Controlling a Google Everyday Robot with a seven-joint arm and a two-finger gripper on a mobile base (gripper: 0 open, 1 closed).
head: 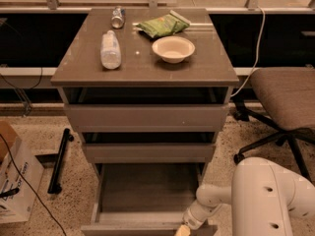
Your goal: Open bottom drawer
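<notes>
The bottom drawer [142, 191] of the grey-brown cabinet stands pulled out, its plain grey floor showing, its low front strip [128, 228] at the frame's bottom edge. My gripper [183, 230] is at the right end of that front strip, at the very bottom of the view, on the end of my white arm [268, 195]. Only one tan fingertip shows; the rest is cut off. The middle drawer front [147, 152] and the tall top drawer front [146, 117] sit above, both slightly out.
On the cabinet top lie a plastic bottle [110, 48], a can [117, 16], a green chip bag [162, 24] and a white bowl [173, 48]. An office chair [285, 102] stands right. A cardboard box [15, 176] and a black bar [60, 159] lie left on the floor.
</notes>
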